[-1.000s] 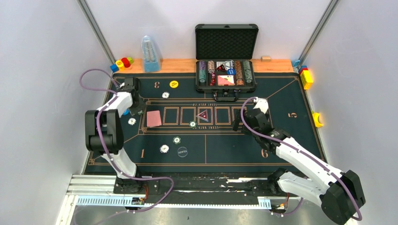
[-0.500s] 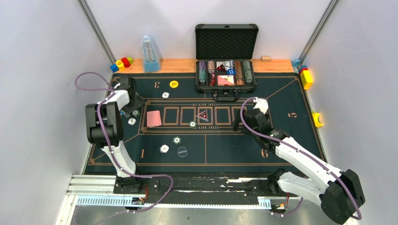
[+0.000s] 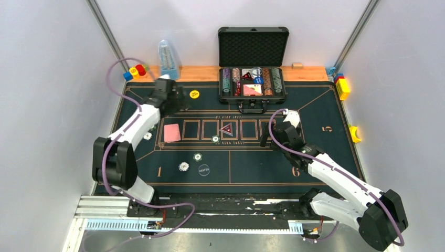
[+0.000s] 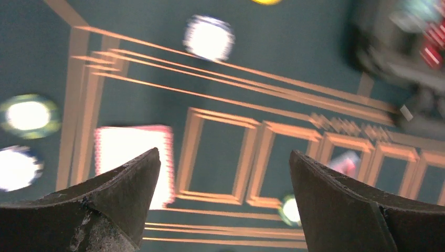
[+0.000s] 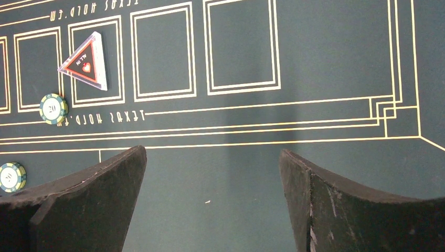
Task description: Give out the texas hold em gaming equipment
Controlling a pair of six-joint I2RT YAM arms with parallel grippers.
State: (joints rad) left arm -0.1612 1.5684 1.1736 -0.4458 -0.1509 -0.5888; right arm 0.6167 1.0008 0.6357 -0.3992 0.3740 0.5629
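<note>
Noting right gripper (image 5: 211, 152): fingers spread wide, nothing between them. A green-edged white chip (image 5: 11, 177) lies just left of its left finger. The chip marked 20 (image 5: 53, 108) sits farther ahead-left on the felt (image 5: 325, 63), and beyond that is a clear triangular all-in marker (image 5: 85, 62). Left gripper (image 4: 223, 155): equally wide, empty. Pink-red card (image 4: 135, 157) lies flat just past its left fingertip, blurred. Blurred white chip (image 4: 209, 38) is well ahead between the fingers; yellow disc (image 3: 194, 94) farthest.
</note>
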